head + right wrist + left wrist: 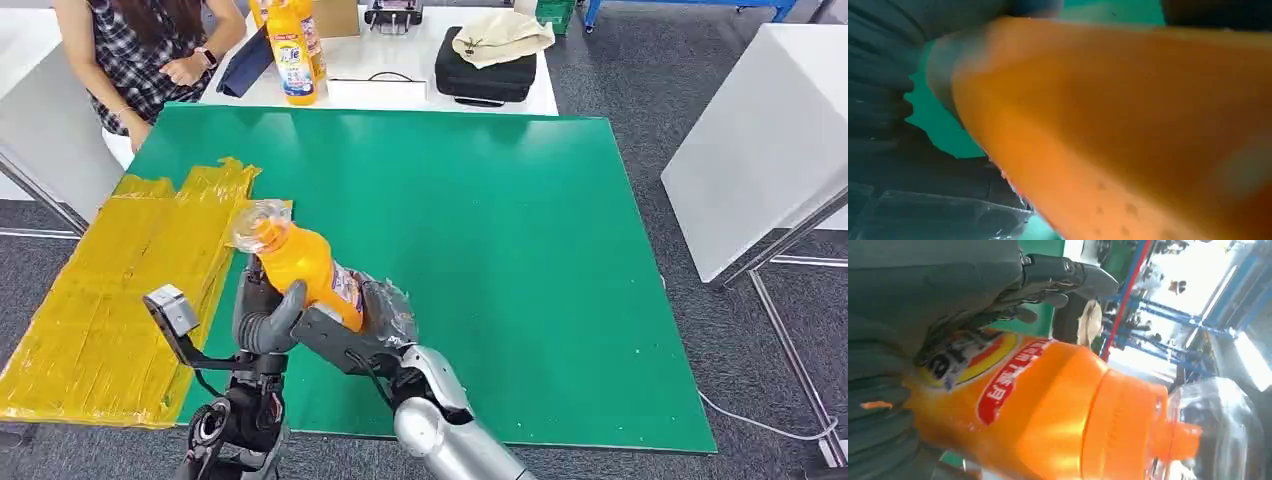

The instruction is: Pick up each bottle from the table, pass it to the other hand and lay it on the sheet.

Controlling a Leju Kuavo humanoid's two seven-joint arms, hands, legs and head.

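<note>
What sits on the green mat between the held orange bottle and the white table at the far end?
Nothing: in the head view the green mat is bare from the orange bottle, held by both robot hands, to the white table.

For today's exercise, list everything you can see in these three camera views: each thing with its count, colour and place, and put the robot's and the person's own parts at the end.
held bottle: 1, orange with a clear cap, tilted above the green table's near left part, between both hands.
yellow sheet: 1, yellow, crinkled, over the table's left edge.
green table: 1, green, centre.
far bottles: 2, orange, upright on the white table behind.
white table: 1, white, beyond the green one.
black case: 1, black, on the white table.
cloth: 1, cream, on the case.
side table: 1, white, right.
person: 1, checked top, far left.
left hand: 1, grey, grips the held bottle.
right hand: 1, grey, holds the held bottle's lower body.
</note>
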